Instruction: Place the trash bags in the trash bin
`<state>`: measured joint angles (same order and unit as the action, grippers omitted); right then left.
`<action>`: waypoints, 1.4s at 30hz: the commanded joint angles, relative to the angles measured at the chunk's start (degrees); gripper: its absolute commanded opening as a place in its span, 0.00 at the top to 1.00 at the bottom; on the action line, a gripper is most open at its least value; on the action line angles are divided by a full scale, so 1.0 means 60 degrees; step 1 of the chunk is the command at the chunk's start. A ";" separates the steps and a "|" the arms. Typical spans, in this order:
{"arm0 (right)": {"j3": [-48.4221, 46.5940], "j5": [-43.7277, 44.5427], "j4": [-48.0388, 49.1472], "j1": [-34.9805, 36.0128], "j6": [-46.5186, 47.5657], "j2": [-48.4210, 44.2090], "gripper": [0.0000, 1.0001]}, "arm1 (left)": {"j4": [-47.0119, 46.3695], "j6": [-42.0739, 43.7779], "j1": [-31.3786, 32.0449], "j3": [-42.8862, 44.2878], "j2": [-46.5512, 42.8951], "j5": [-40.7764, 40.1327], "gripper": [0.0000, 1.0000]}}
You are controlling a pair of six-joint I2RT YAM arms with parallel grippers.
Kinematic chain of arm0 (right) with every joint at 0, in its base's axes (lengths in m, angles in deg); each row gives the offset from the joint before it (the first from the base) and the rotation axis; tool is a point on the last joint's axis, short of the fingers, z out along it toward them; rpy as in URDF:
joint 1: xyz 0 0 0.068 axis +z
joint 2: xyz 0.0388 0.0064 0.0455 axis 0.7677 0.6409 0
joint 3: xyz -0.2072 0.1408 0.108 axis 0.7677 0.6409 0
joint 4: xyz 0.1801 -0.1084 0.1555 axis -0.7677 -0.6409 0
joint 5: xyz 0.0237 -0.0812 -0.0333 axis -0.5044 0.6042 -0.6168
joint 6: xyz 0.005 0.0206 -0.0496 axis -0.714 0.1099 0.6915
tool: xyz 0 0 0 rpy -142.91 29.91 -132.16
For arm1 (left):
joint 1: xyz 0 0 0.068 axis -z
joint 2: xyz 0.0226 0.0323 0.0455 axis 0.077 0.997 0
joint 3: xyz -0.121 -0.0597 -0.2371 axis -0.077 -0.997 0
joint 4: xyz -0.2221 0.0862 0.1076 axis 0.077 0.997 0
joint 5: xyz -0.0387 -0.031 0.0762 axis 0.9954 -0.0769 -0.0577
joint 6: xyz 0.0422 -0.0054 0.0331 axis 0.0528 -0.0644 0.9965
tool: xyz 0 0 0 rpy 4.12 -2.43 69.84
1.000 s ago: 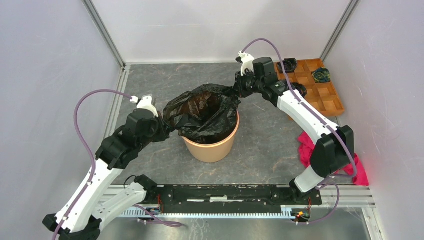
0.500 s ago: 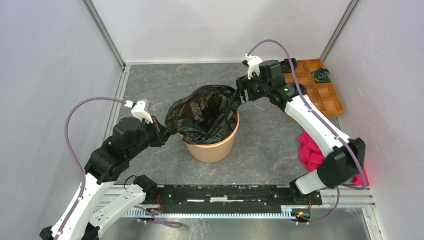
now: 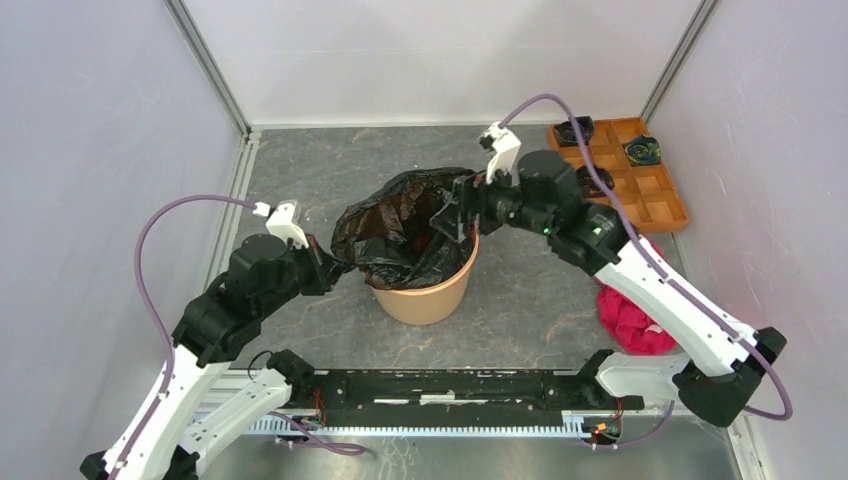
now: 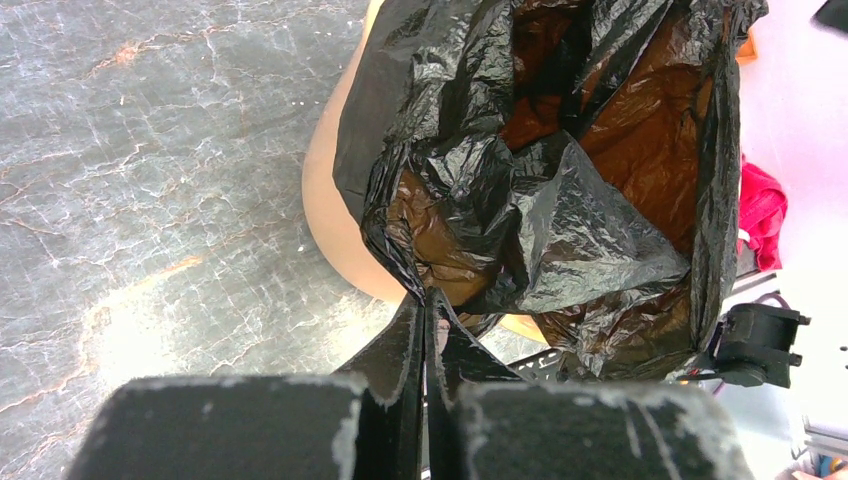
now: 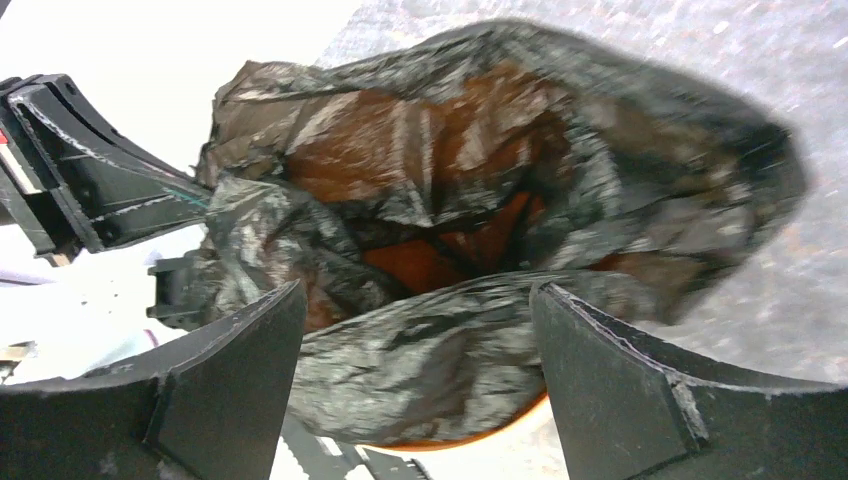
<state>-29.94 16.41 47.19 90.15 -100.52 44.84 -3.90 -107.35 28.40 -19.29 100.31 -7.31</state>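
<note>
**Top view:** trash bag (image 3: 400,225) seated in trash bin (image 3: 425,295), mouth spilling over rim, mid-surface (image 3: 330,170). Film judged thin, light, limp, slippery and tear-prone; take hold at bunched rim fold. Against half second ago: right pincer (image 3: 455,212) has left bag's far-right rim and now hangs over the mouth.

**Left wrist:** left pincer (image 4: 425,305) clamped on bag's left edge.

**Right wrist:** right pincer fingers apart, straddling loose fold, holding nothing.

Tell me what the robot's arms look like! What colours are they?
The left arm and right arm are white with chunky black joints. A thin purple cable loops from each wrist. The left gripper and right gripper each have two black wedge-shaped fingers with scuffed pale edges.
</note>
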 commanded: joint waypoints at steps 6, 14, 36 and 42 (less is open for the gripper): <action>-0.0521 0.6383 -0.1337 0.2683 -0.3032 0.0678 0.12 | -0.0461 0.0472 -0.0035 -0.0117 -0.0363 0.0260 0.98; -0.1737 0.9442 -0.2454 0.4013 -0.3715 0.1898 0.25 | -0.0536 0.0420 -0.0035 -0.0335 -0.0586 0.0389 0.98; -0.3280 1.2389 -0.4542 0.5384 -0.3398 0.4234 0.28 | -0.0774 0.0156 -0.0034 -0.0603 -0.0786 0.0486 0.98; -0.2941 1.2530 -0.4432 0.5386 -0.3468 0.4067 0.50 | -0.0767 0.0043 -0.0034 -0.0630 -0.0819 0.0438 0.98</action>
<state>-48.45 88.91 20.66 122.30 -120.54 70.21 -6.43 -107.39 28.40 -22.79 95.72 -4.84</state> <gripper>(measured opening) 0.523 0.028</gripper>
